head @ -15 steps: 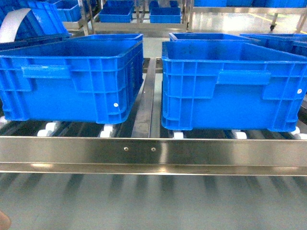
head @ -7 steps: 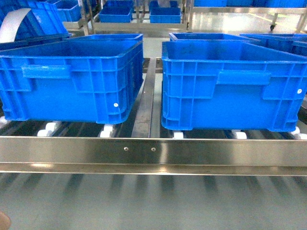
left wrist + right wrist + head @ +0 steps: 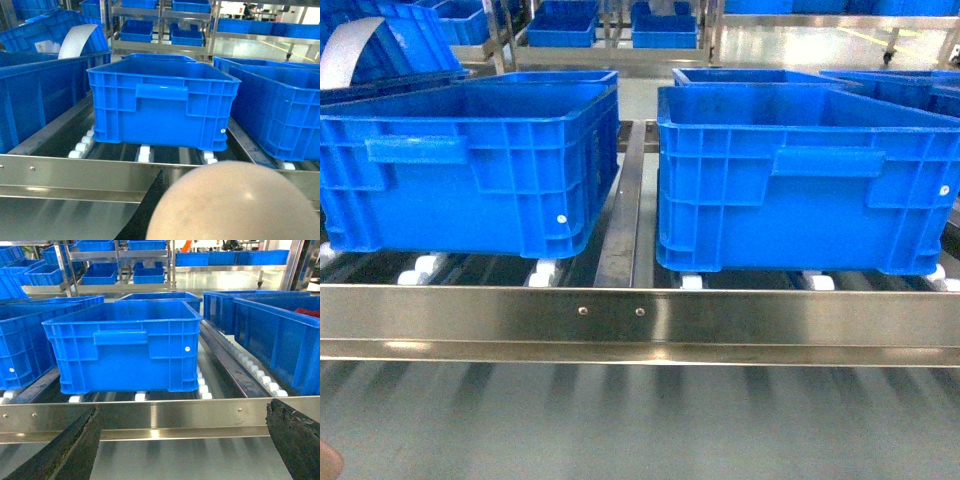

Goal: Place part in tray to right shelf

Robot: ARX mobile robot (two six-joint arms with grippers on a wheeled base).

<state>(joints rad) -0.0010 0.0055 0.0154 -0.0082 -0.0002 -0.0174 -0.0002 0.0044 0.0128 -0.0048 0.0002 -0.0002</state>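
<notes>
The part [image 3: 240,205] shows in the left wrist view as a large, blurred cream-beige rounded shape filling the bottom right. My left gripper [image 3: 205,197] is closed on it; one dark finger [image 3: 150,210] lies against its left side and the other is hidden behind it. A sliver of the part [image 3: 325,460] peeks into the head view's bottom left corner. My right gripper [image 3: 185,450] is open, its two black fingers wide apart with nothing between them, in front of the right shelf's steel front rail [image 3: 150,415]. The part is in view.
Two big blue crates [image 3: 470,160] [image 3: 800,175] stand on white rollers behind the front rail [image 3: 640,312], split by a metal divider [image 3: 625,210]. More blue crates [image 3: 280,335] sit to the right and on racks behind. A smooth steel surface [image 3: 640,420] lies below the rail.
</notes>
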